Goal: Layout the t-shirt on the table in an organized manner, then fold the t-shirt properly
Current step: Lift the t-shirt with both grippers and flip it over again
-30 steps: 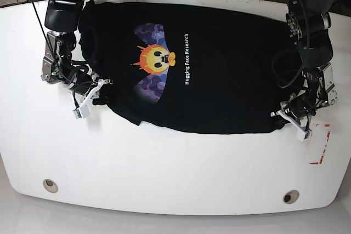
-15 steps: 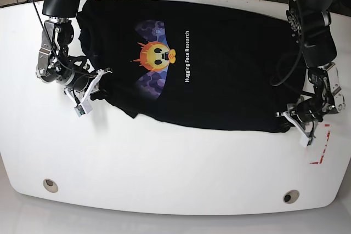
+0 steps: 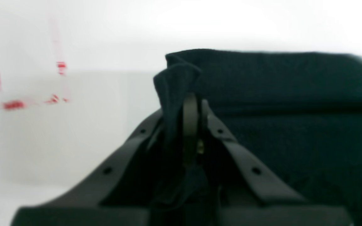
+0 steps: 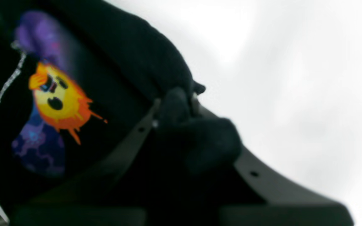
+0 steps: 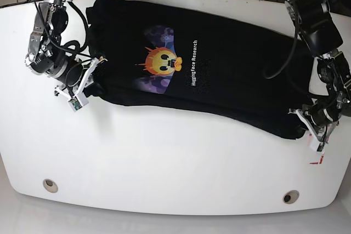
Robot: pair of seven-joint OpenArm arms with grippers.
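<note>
the t-shirt [image 5: 208, 75] lies print side up across the far half of the table [image 5: 164, 157], stretched between the two grippers. the left gripper [image 5: 305, 123] is clamped on a bunched corner of black cloth, with red tape marks [image 3: 14, 104] just beside it. the right gripper [image 5: 93, 75] pinches a fold at the opposite edge, the orange-yellow face [image 4: 57, 99] close beside its fingers.

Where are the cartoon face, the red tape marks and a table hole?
cartoon face [image 5: 162, 61], base view, its yellow middle.
red tape marks [image 3: 13, 104], left wrist view, bottom strip.
table hole [image 5: 50, 184], base view, its centre.
</note>
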